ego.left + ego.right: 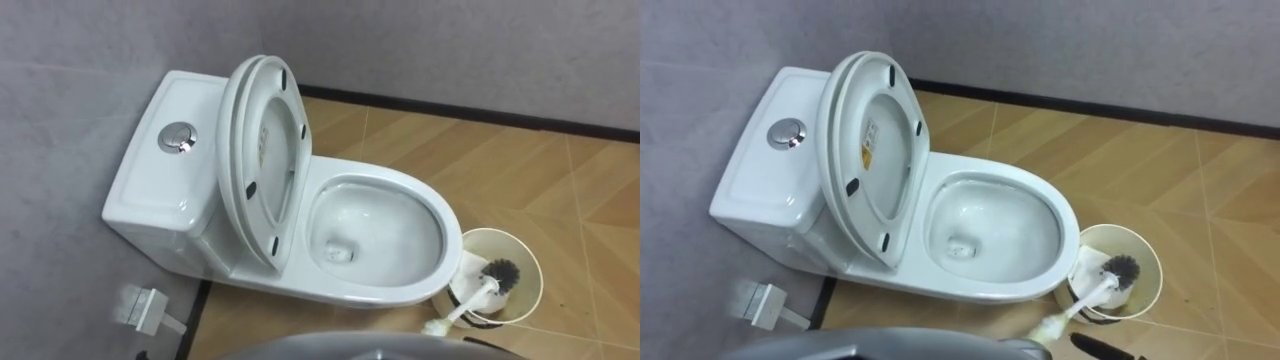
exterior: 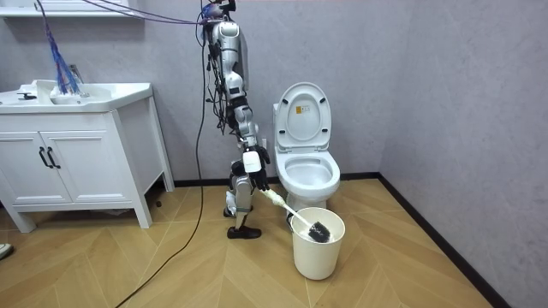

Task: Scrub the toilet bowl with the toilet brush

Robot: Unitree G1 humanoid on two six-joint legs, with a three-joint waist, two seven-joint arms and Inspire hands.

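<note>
Your right hand [image 2: 254, 174] met the near end of the white long-handled toilet brush [image 1: 475, 298], fingers' grip unclear. Its shaft slanted right, bristles in the round cream bucket [image 1: 478, 243] beside the white toilet bowl [image 1: 400, 180].

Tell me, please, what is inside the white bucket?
The brush head sits inside the bucket, its handle leaning out over the rim; the bottom beneath it is covered.

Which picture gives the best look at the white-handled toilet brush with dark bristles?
The room view: the whole toilet brush shows, from the right robot hand gripping it to bristles inside the round white bucket. Both eye views bring the bristles closer, with part of the handle.
</note>
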